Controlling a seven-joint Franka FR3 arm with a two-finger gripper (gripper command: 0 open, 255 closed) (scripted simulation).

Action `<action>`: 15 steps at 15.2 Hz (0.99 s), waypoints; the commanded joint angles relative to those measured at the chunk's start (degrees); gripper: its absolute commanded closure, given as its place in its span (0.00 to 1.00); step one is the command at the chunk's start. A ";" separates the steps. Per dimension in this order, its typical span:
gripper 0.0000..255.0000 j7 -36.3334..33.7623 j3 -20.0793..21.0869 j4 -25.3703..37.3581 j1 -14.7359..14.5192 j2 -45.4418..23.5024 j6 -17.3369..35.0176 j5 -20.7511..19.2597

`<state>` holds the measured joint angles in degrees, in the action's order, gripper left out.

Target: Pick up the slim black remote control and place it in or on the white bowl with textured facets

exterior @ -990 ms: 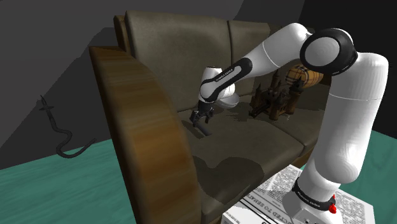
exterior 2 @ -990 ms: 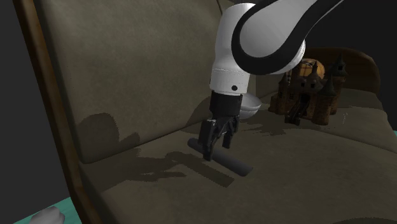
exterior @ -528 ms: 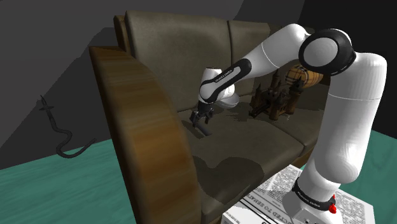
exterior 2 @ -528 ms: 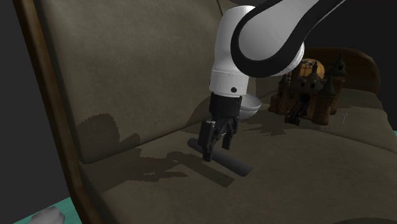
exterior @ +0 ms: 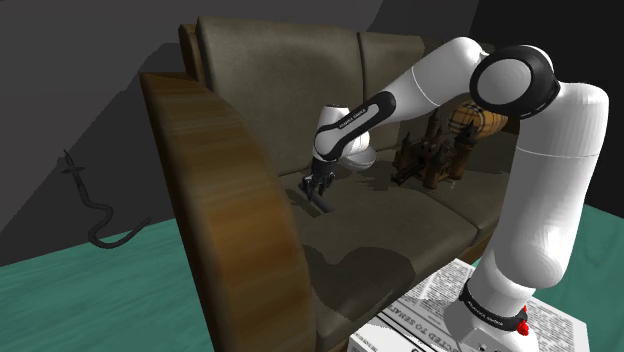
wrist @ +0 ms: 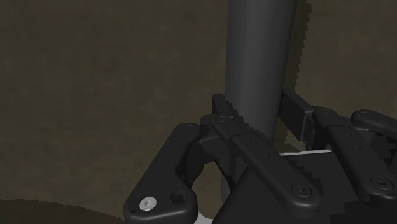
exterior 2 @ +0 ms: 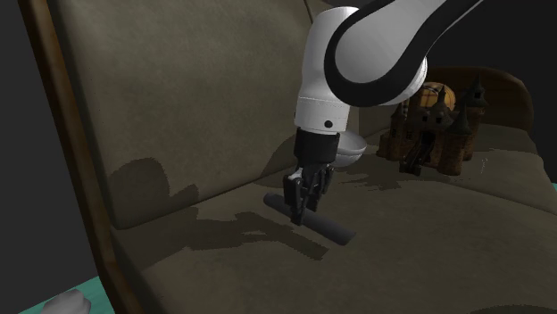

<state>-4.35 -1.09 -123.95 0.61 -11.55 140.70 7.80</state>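
The gripper stands nearly upright over the sofa seat. Its fingers are drawn narrow and clasp the remote, one on each long side. The remote, a slim dark bar, lies flat on the cushion near the backrest. In the second exterior view it runs out from under the claw toward that view's lower right.

The bowl, white, sits on the seat just behind the gripper. It is partly hidden by the wrist and lies apart from the remote. Farther to the second exterior view's right, a brown castle model stands on the next cushion.

In the shoulder view the wooden armrest curves across the near left. The arm reaches over from the stand, printed like newspaper, at the lower right. On the teal floor at the shoulder view's left lies a black snake-like thing
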 commanded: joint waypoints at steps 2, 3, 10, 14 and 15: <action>1.00 0.09 0.23 -0.06 -0.19 -0.17 -0.13 0.07; 1.00 -0.03 0.18 0.12 -0.21 0.35 -0.82 -0.04; 1.00 -0.83 0.00 1.74 -0.25 3.66 -5.72 -0.75; 1.00 -1.24 -0.08 2.93 -0.25 5.32 -8.57 -1.10; 1.00 -1.34 -0.09 3.27 -0.25 5.71 -9.28 -1.18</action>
<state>-5.56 -1.17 -120.91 0.37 -6.44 132.25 6.72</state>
